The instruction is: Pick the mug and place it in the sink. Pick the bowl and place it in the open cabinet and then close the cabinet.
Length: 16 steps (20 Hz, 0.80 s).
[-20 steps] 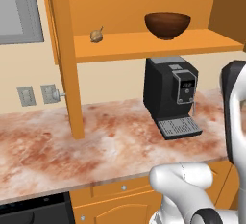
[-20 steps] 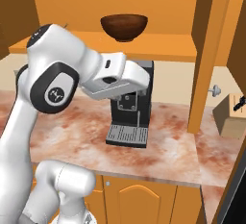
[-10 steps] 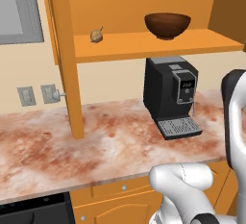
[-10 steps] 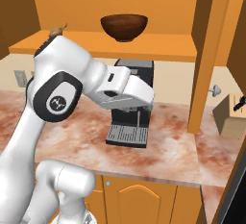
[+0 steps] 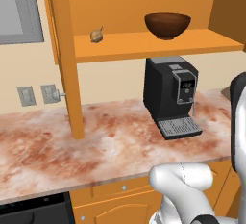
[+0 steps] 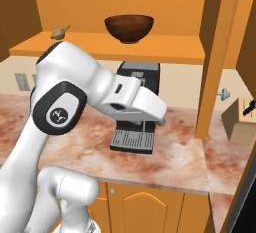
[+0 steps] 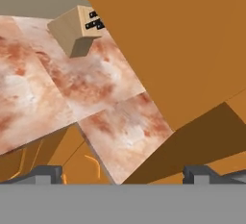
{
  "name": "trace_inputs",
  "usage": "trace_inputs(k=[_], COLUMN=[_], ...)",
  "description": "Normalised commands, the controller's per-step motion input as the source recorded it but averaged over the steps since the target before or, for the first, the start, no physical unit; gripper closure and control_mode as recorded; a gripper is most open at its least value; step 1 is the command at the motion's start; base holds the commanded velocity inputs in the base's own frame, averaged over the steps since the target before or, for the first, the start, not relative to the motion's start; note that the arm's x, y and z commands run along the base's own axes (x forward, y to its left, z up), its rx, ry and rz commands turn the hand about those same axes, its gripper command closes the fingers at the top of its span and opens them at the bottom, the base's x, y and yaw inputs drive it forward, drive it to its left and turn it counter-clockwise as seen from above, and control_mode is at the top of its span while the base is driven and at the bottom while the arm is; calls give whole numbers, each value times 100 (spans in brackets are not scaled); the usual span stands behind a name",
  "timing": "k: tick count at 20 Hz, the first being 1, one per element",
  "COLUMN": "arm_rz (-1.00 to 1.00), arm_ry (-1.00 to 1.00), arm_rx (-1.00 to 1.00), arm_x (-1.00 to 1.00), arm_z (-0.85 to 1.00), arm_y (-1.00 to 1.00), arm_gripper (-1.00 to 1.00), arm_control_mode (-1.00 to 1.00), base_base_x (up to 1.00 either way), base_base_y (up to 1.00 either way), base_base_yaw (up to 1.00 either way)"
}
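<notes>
- My gripper (image 7: 123, 172) has its jaws spread wide apart, nothing between them; the two dark fingertips (image 7: 45, 172) poke up at the bottom corners of the hand view.
- Looking along the fingers, I see the marbled red-and-cream countertop (image 7: 72, 88) tilted across the hand view, with a broad orange door panel (image 7: 182, 40) sweeping over its right half.
- A tan knife block (image 7: 74, 31) with black handles stands on that counter, far ahead of my fingertips.
- From the right base view, my forearm (image 6: 135, 99) reaches out to the right in front of the black coffee machine (image 6: 135, 127).
- The bowl (image 6: 129, 28) sits up on the shelf of the cabinet (image 6: 150, 47), well above my arm and apart from it.
- That bowl is upright, rim up, resting on its narrow base; it is round, so no long axis to call.
- A small tan bulb (image 5: 96, 35) lies on the same shelf, well to the bowl's left, stem tip pointing up and right.
- The coffee machine stands on the counter right under the shelf.
</notes>
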Motion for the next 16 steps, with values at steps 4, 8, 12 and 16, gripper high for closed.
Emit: trace_inputs(k=[4,8,12,16], arm_rz=[-5,-5,-4,-4], arm_ry=[-2,-7,-7,-8], arm_rx=[0,0,0,0], arm_x=[-11,-11,-13,-10], arm_z=[0,0,-1,-1], arm_y=[-18,-16,-12,-11], arm_gripper=[-100,-100,-100,-100], arm_control_mode=[-100,-100,-100,-100], base_base_x=[0,0,0,0], base_base_y=[0,0,0,0], base_base_yaw=[0,0,0,0])
